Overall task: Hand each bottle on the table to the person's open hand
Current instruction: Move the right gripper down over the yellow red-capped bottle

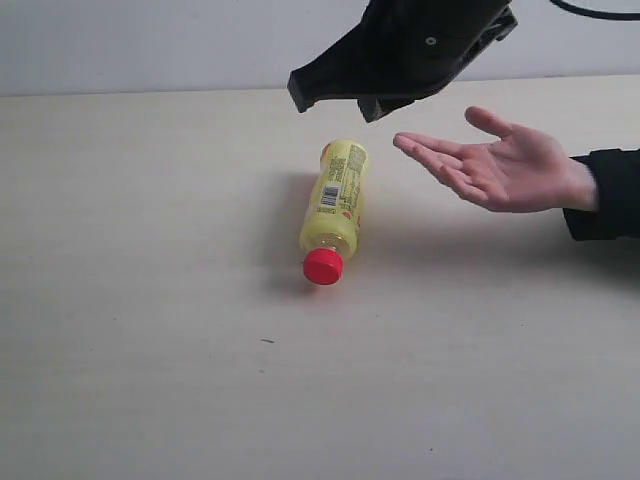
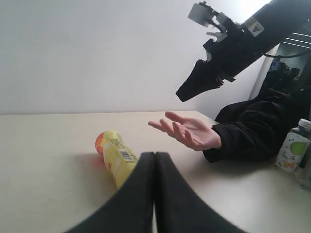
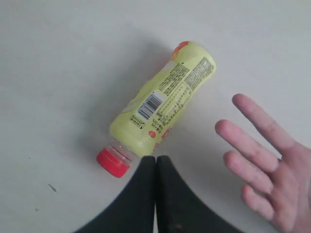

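Observation:
A yellow bottle (image 1: 335, 205) with a red cap (image 1: 323, 266) lies on its side on the beige table (image 1: 140, 360). It also shows in the left wrist view (image 2: 116, 158) and the right wrist view (image 3: 163, 102). The person's open hand (image 1: 505, 168) hovers palm up just right of it. My right gripper (image 1: 303, 90) hangs above the bottle's far end, shut and empty (image 3: 155, 158). My left gripper (image 2: 155, 154) is shut on nothing, well above the table, pointing at the bottle, and is out of the exterior view. A clear bottle with a green-white label (image 2: 292, 151) stands by the person's sleeve.
The person's black sleeve (image 1: 610, 195) rests at the table's right edge. A pale wall (image 1: 150, 40) runs behind the table's far edge. The right arm (image 2: 233, 43) reaches over the hand in the left wrist view.

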Robot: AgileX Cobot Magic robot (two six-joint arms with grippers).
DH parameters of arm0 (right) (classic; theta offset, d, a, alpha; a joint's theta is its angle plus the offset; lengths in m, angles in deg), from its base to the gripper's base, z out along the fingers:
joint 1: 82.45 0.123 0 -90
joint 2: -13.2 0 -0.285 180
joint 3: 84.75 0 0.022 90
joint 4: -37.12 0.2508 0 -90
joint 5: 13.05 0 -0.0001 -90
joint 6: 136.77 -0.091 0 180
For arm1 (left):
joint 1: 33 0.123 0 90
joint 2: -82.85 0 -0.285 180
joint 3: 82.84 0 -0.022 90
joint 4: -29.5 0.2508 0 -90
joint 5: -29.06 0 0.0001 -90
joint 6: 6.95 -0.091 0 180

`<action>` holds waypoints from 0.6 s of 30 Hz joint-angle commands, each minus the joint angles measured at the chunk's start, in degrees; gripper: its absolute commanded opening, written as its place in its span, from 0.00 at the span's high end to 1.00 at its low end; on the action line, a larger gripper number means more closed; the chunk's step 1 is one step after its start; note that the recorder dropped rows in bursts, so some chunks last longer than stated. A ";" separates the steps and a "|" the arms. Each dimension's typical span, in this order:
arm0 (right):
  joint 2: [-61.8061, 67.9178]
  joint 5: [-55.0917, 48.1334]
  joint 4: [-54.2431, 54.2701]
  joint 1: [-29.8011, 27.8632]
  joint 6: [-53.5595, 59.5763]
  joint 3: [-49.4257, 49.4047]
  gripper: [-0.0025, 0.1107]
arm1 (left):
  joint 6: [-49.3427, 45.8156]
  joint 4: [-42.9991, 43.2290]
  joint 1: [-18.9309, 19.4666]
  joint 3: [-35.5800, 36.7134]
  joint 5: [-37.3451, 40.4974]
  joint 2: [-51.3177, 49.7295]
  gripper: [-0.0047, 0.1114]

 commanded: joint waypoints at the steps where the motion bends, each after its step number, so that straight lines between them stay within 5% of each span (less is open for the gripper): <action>1: 2.68 -0.53 0.96 0.09 -4.46 0.70 0.89 | -0.10 -0.32 0.04 0.17 -0.32 0.36 0.96; 11: 9.55 6.41 1.29 0.09 -9.24 0.70 0.47 | -0.10 -0.32 0.04 0.17 -0.32 0.36 0.96; 18: 14.11 14.85 -8.82 0.09 -26.12 0.94 0.39 | -0.10 -0.32 0.04 0.17 -0.32 0.36 0.96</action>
